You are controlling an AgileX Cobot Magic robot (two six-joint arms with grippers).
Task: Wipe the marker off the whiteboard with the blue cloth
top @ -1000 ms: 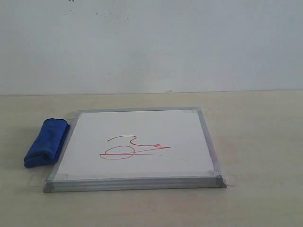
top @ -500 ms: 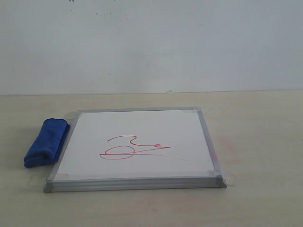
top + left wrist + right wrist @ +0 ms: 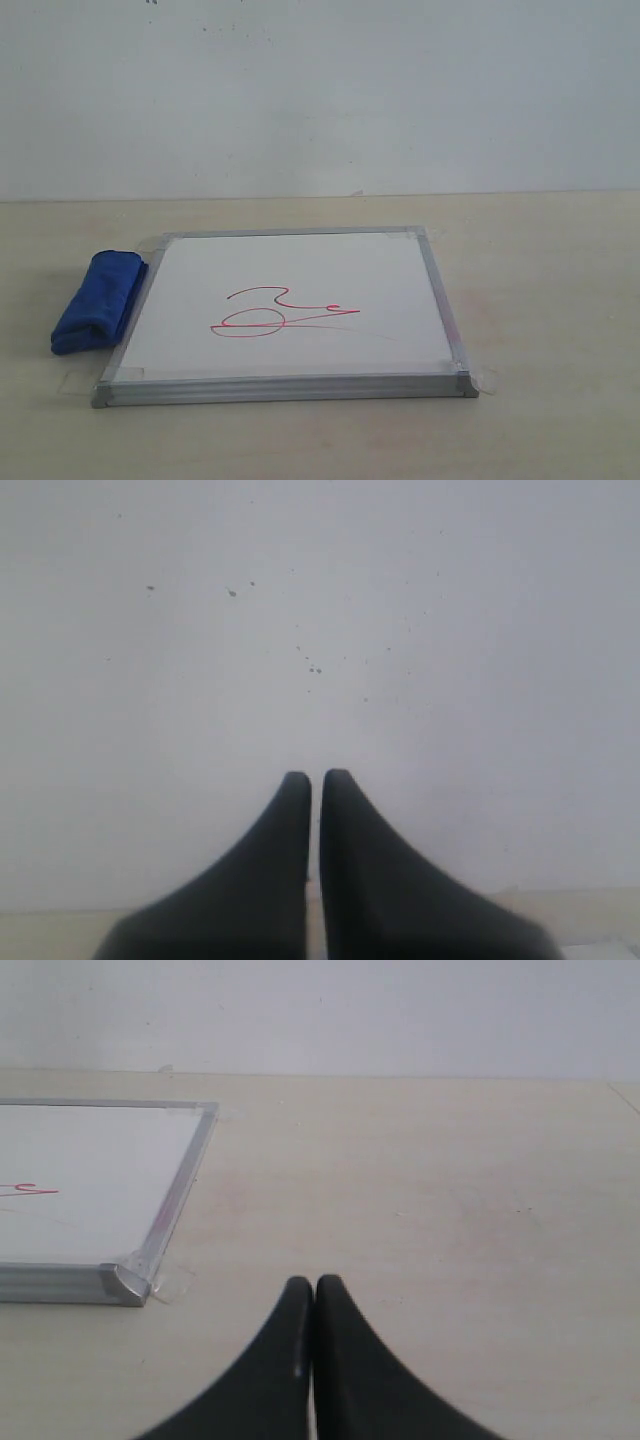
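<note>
The left gripper (image 3: 315,776) and the right gripper (image 3: 314,1282) are seen closed tight, with nothing held. No part of the task is judged done: the marker (image 3: 275,312) is seen whole near the middle of the whiteboard (image 3: 300,262), and the blue cloth (image 3: 95,300) is laid at the board's nine o'clock, against its frame, yet to be grasped.

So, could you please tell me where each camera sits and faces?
Exterior: off the arms, facing across the table at the whiteboard, marker, blue cloth and wall; no robot parts.
Left wrist: behind the shut left claw, facing the wall.
Right wrist: behind the shut right claw, facing the whiteboard's corner.
Exterior and right wrist share whiteboard and marker.
</note>
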